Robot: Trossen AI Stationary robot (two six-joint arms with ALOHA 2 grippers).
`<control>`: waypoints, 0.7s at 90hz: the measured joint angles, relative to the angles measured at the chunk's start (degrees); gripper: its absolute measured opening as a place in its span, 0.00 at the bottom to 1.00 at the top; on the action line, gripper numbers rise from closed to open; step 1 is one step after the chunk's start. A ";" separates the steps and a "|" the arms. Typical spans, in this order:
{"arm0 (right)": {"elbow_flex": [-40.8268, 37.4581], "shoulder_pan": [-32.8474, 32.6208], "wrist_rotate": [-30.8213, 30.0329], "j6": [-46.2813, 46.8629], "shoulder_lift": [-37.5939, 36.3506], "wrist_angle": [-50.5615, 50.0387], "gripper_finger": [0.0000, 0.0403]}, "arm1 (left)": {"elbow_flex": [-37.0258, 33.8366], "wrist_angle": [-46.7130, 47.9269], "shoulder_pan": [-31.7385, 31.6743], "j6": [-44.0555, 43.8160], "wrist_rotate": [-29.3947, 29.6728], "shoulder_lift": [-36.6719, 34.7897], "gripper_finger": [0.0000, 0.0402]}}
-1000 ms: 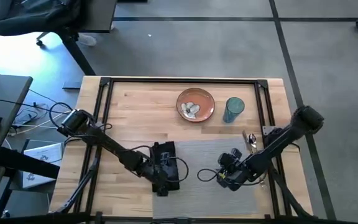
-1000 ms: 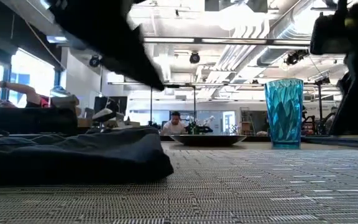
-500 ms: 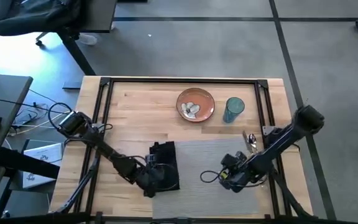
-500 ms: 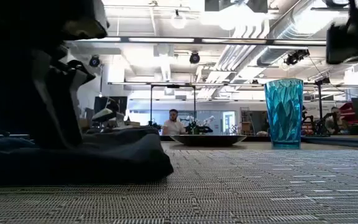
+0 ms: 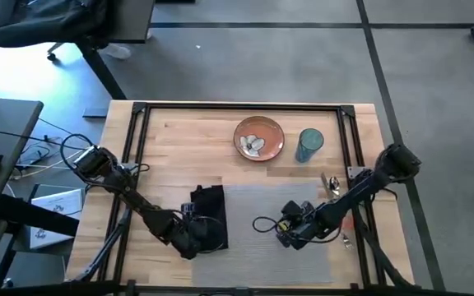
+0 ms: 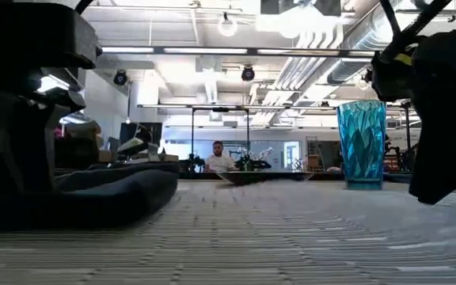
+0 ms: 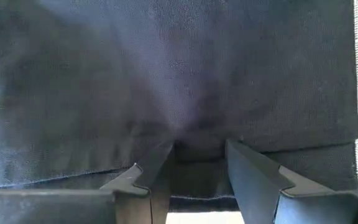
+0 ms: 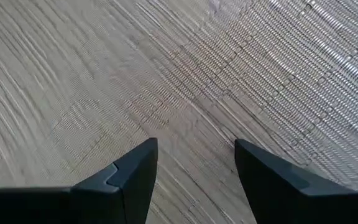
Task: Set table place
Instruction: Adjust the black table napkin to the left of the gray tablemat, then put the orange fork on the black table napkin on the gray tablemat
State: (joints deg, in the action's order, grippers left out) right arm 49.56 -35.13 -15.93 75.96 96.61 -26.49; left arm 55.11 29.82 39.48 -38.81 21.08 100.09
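Observation:
A grey woven placemat (image 5: 262,205) lies on the wooden table (image 5: 179,140), toward its near side. A black napkin (image 5: 209,210) lies folded flat on the mat's left end. My left gripper (image 5: 196,238) sits low at the napkin's near end, open, with its fingertips down on the cloth (image 7: 179,62). My right gripper (image 5: 286,235) is open over the mat's near right part, with its fingertips down at the weave (image 8: 241,74). An orange-brown plate (image 5: 259,138) stands at the far middle. Cutlery (image 5: 331,184) lies by the mat's far right corner. My left gripper has its two spread fingertips on the napkin near its near edge (image 7: 194,140). The fingers come in low from the table's near left side, and the rest of the napkin lies on the placemat. My right gripper has its two spread fingertips (image 8: 143,155) on or just above the placemat's top surface, slanting down from the table's right side. I cannot tell whether they touch it.
A blue glass (image 5: 309,145) stands right of the plate, far behind the mat. Black frame rails (image 5: 138,131) run along the table's left, far and right sides. Bare wood shows between the mat and the plate.
My left gripper has drawn back toward the table's near left corner with the napkin's near end. My right gripper has gone toward the left edge. The placemat and the napkin on it have slid a little toward the table's left.

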 joint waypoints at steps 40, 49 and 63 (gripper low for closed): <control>0.75 -10.29 14.25 23.96 -15.25 -31.95 0.49 | 0.15 -5.58 1.68 -2.58 11.16 -6.31 0.32; -2.12 -13.64 19.68 29.57 -15.40 -31.45 0.49 | 0.15 -7.75 1.08 0.47 12.83 -6.10 0.32; -4.31 -15.86 21.85 34.46 -15.40 -31.26 0.49 | 0.17 -10.10 0.52 4.41 14.07 -6.10 0.32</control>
State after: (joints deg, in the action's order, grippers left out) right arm 45.25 -50.98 5.93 110.41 81.21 -57.75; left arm 55.29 19.73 40.00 -34.40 35.15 94.00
